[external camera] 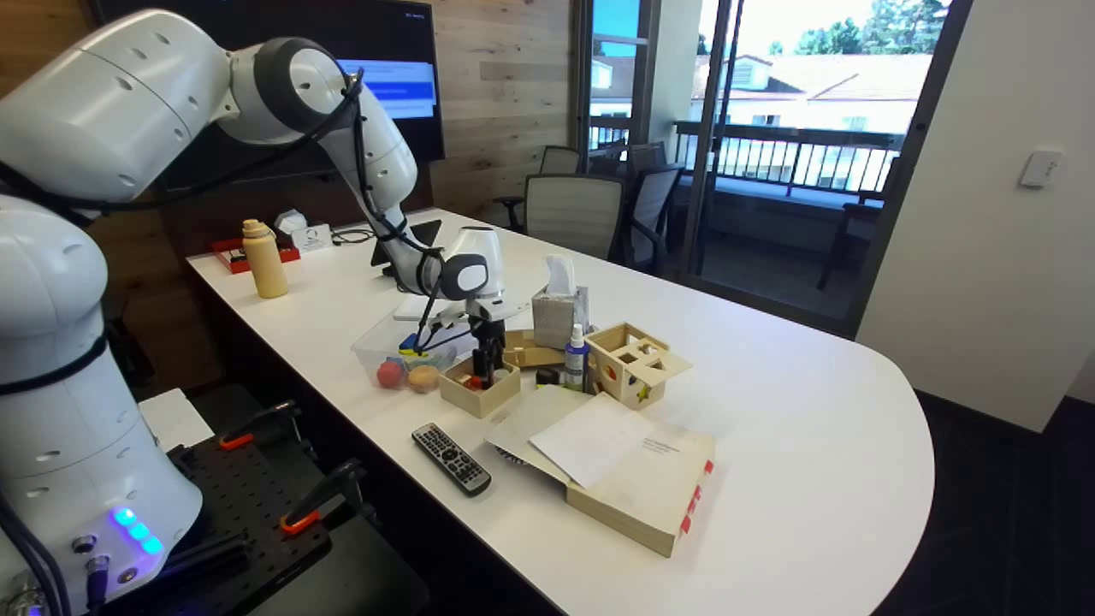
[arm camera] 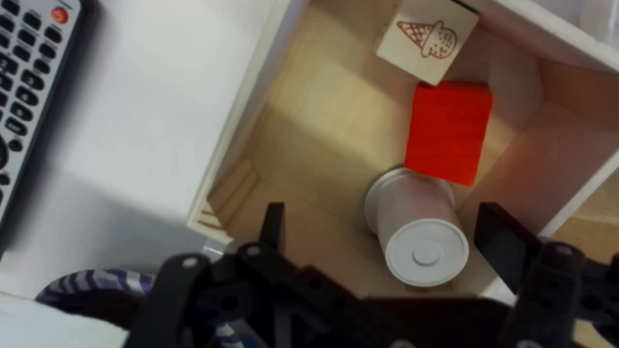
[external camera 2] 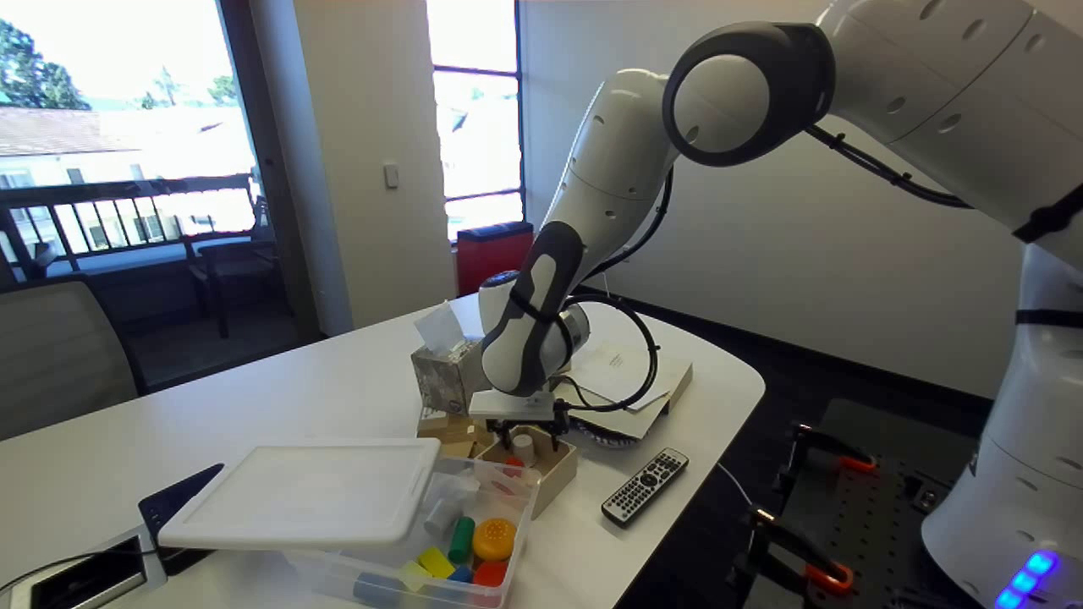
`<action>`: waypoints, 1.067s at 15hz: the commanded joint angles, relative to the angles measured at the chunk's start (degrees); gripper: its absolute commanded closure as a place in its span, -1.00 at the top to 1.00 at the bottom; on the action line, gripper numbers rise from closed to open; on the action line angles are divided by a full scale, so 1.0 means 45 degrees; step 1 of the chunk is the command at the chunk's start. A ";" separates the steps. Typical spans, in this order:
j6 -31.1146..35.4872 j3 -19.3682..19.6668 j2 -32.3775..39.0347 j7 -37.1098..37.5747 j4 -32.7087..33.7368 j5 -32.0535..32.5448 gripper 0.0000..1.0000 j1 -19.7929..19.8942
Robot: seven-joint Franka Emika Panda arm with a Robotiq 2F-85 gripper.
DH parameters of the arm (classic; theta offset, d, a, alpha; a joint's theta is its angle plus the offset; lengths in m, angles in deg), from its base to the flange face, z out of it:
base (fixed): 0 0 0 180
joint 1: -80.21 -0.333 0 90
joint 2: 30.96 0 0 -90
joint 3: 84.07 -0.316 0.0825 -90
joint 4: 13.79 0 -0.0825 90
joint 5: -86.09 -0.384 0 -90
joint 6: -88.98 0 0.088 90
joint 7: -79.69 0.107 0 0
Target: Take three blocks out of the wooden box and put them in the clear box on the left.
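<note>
In the wrist view the wooden box [arm camera: 319, 113] fills the middle. Inside lie a red block [arm camera: 449, 130] and a natural wood block [arm camera: 428, 38] with an ice-cream print. A white cup-like piece [arm camera: 425, 251] stands tilted against the red block. My gripper [arm camera: 381, 212] is open over the box, fingers either side of the white piece, with gaps on both sides. An exterior view shows the gripper [external camera 2: 531, 441] lowered into the box. Beside it sits the clear box [external camera: 366, 355], holding a green cylinder [external camera 2: 461, 540], a yellow block [external camera 2: 436, 562] and other coloured pieces.
A white lid [external camera 2: 305, 495] lies partly over the clear box. Around the wooden box stand a remote [external camera: 451, 459], a thick book [external camera: 659, 488], a spray bottle [external camera: 576, 364], a tissue box [external camera: 556, 318] and a wooden cube with cut-out holes [external camera: 612, 368].
</note>
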 commanded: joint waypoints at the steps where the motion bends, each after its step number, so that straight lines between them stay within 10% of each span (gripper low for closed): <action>1: 0.0165 0.0229 0.0106 0.0776 0.0106 0.0171 1.00 -0.0186; 16: 0.0010 0.0722 0.0228 0.2384 0.0066 0.0577 1.00 -0.0616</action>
